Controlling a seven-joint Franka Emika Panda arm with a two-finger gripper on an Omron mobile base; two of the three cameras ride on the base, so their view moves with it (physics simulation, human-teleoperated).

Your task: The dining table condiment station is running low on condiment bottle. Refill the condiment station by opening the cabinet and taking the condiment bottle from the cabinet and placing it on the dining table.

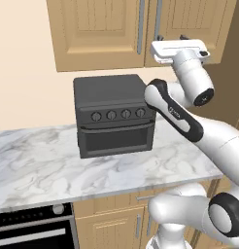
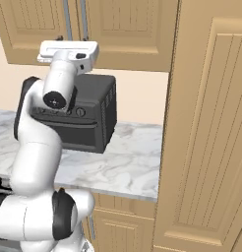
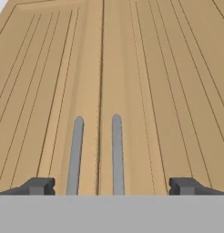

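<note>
The white arm rises from its base, elbow bent, forearm angled upward; the end effector (image 3: 112, 186) is raised high, its two dark fingertips (image 3: 38, 185) spread wide apart, gripping nothing.

The cabinet (image 1: 102, 31) hangs on the wall above the worktop (image 1: 39, 170), both doors closed and meeting at a central seam. Its two bar handles (image 3: 75, 154) stand upright, one on either side of that seam, just beside each other. The toaster oven (image 1: 114, 114) sits on the worktop, directly below the cabinet and back against the wall. A tall cupboard (image 2: 211, 128) stands at the right end of the worktop. Drawer units (image 1: 116, 223) lie under the worktop; a built-in oven (image 1: 31, 228) lies to their left. The gripper (image 3: 112, 185) is raised in front of the cabinet at the lower ends of the handles, jaws spread wide to either side of both.
</note>
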